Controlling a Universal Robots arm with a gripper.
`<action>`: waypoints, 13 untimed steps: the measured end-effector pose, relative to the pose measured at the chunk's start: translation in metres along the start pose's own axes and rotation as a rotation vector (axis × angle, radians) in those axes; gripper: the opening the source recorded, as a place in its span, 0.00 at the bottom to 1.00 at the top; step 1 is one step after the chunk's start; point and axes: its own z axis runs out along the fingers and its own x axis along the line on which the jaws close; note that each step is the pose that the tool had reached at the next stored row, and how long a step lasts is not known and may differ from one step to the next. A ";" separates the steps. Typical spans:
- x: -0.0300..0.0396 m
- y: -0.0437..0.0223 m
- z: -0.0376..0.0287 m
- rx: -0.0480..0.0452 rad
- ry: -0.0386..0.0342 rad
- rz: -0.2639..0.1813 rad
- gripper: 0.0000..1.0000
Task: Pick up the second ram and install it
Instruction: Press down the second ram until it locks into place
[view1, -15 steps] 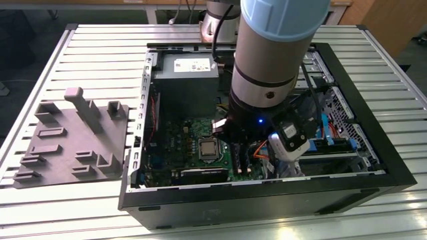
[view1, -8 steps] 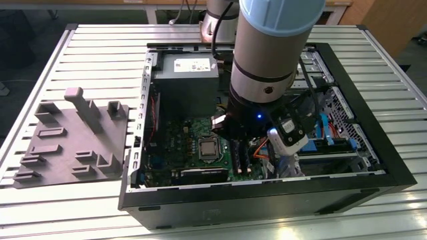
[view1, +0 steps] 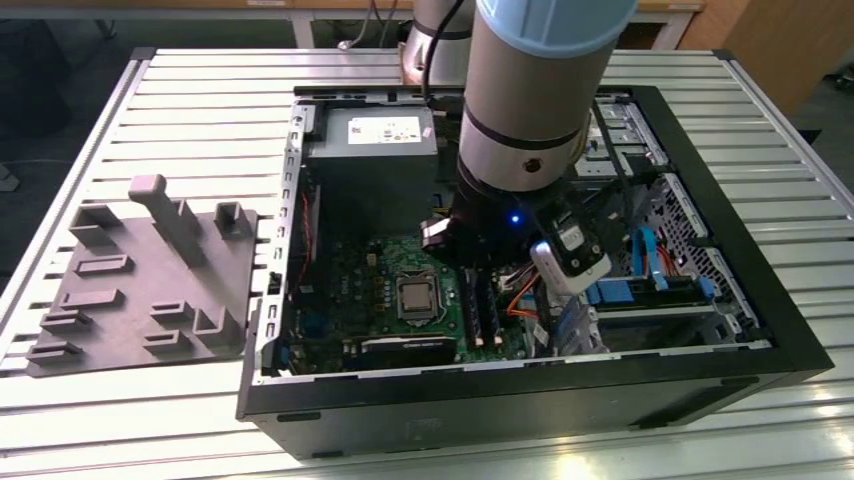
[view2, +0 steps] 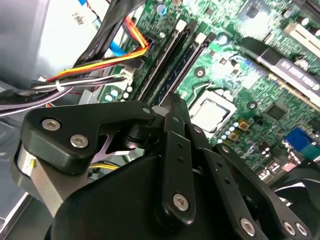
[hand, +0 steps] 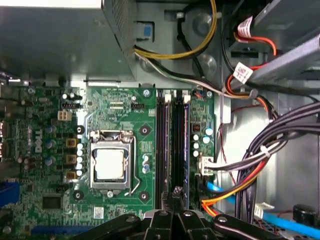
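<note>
- Install step, I judge: the black gripper (hand: 176, 200), jaws clenched, presses on the thin dark memory stick (hand: 178, 145) standing in the green motherboard's (hand: 120, 110) slot.
- Seating calls for straight downward pressure.

You see a slatted metal table (view1: 200, 90); the open computer case (view1: 747, 370) sits at centre, a grey holder tray (view1: 147, 290) at nine o'clock.
</note>
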 end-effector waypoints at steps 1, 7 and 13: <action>0.0000 0.0017 0.0001 0.0000 0.0000 0.000 0.11; 0.0001 0.0084 0.0003 0.0000 0.0000 0.000 0.11; 0.0001 0.0100 0.0004 0.0000 0.0000 0.000 0.11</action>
